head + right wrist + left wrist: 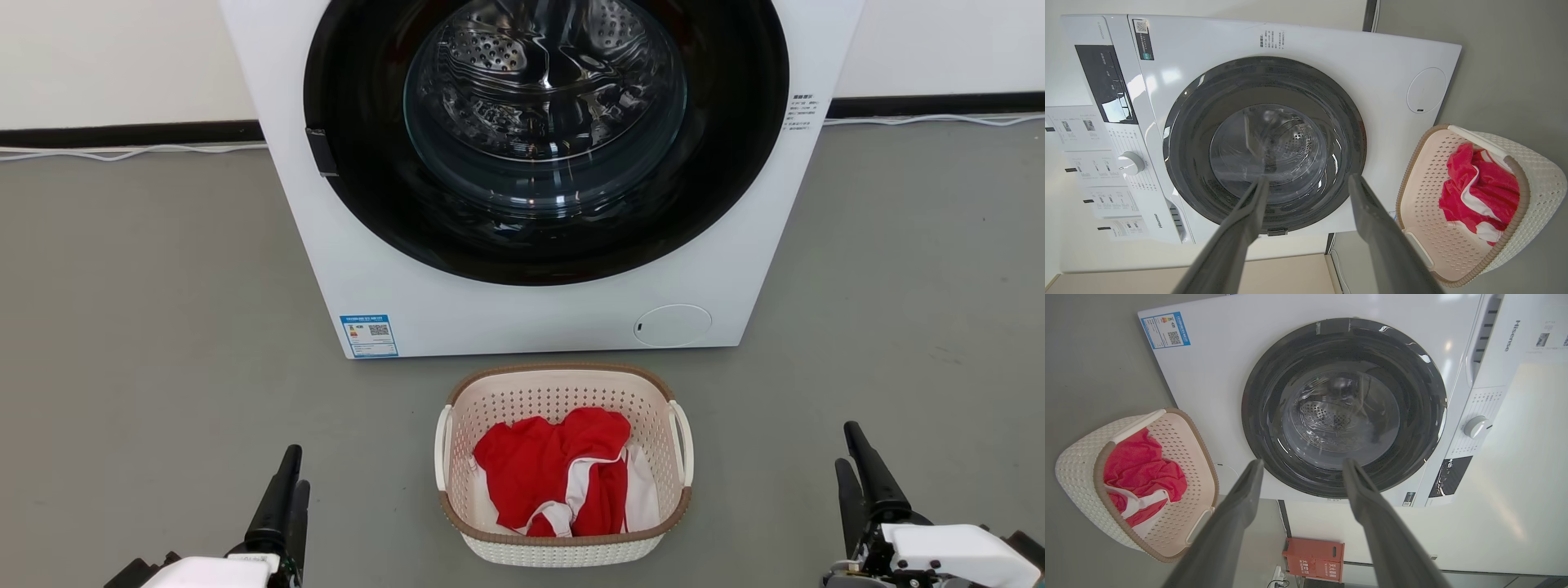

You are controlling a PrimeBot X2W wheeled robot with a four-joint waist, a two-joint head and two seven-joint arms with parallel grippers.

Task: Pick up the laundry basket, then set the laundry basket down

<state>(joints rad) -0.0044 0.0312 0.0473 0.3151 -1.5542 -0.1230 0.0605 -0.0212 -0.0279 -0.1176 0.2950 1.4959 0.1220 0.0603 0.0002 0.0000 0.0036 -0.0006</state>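
1. The floor is smooth, plain grey. It meets a pale wall at a dark skirting strip, and a thin white cable runs along the foot of that strip.
2. A white front-loading washing machine stands on the floor by the wall. The steel drum shows through its round, dark-rimmed glass door. A blue label sits at the lower left of its front and a round cover at the lower right.
3. The laundry basket stands upright on the floor just in front of the machine, between the two arms. A crumpled red and white garment lies inside it.
4. The left gripper is low at the left, well apart from the basket. In the left wrist view its fingers are spread wide and grasp nothing.
5. The right gripper is low at the right, also well apart from the basket. Its fingers are likewise parted and empty.
6. In the left wrist view a red box stands against the wall beside the machine.
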